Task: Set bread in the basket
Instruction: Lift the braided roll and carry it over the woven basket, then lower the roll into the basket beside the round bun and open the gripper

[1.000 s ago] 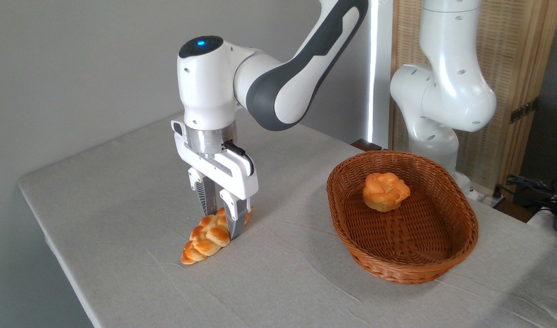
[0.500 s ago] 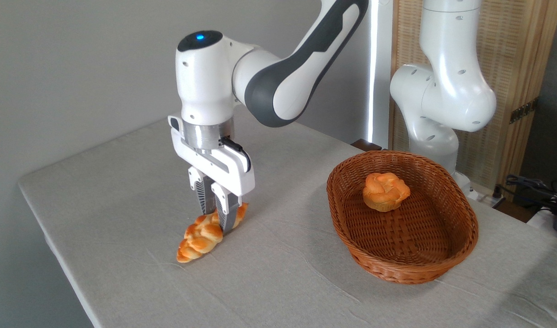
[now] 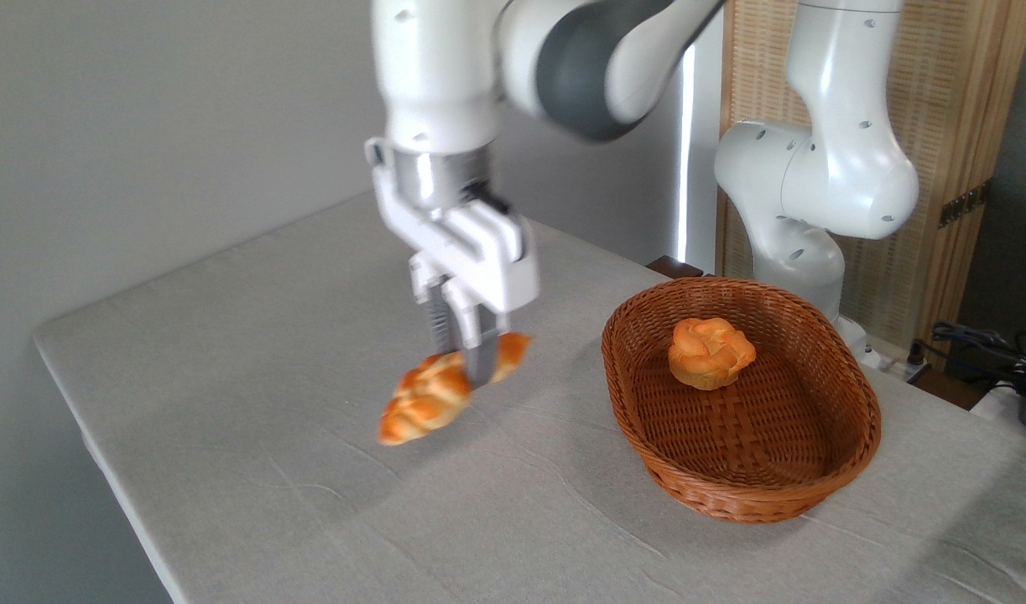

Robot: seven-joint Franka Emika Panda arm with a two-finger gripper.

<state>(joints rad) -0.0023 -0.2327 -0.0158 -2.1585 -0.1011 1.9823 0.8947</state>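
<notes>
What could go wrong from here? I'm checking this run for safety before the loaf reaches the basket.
The pincer grips the bread off-centre, so its long free end could droop and slip out. That long end might catch the basket rim in transit. The small bun already inside leaves less landing room.

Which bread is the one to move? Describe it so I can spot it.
Start at the wicker basket on the right, then look left to the claw. The bread hangs in it above the table: long, braided, with pointed ends, unlike the small round bun in the basket.
</notes>
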